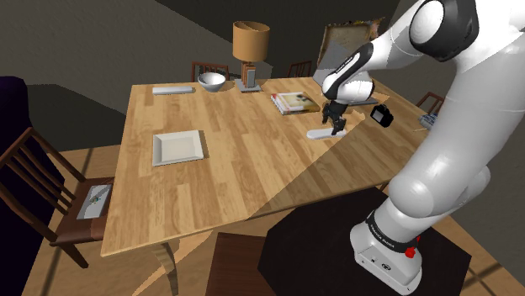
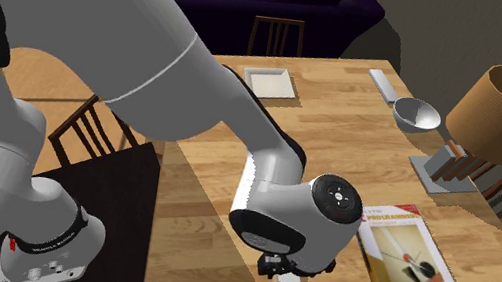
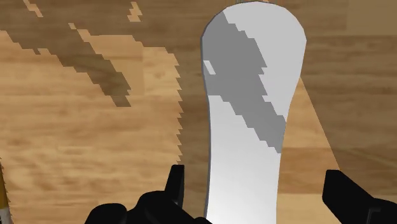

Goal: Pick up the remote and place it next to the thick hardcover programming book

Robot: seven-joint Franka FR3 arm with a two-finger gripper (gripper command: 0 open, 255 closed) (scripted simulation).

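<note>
Under the hand: a white remote (image 3: 245, 127) lies flat on the wooden table (image 1: 235, 181), its broad rounded end pointing away from the gripper.
Gripper: the black gripper (image 3: 254, 194) hangs low over the remote's narrower end with its fingers (image 3: 177, 184) spread, one on each side. Wood shows between each finger and the remote, so nothing is clasped.
Book: a hardcover book (image 2: 407, 256) with a pale cover and a red and yellow figure lies flat near the remote but apart from it, on the side toward the lamp.
Lamp: a table lamp (image 1: 251, 50) with a tan drum shade stands at the table's far edge in the shoulder view, with a grey bowl (image 1: 211, 81) just beside it.
Plate: a square white plate (image 1: 177, 147) lies well apart from the remote, toward the shoulder view's left.
Far corner: a flat pale grey bar (image 1: 172, 89) lies beyond the bowl.
Chair: a wooden chair (image 1: 46, 189) stands at the table's left side in the shoulder view.
</note>
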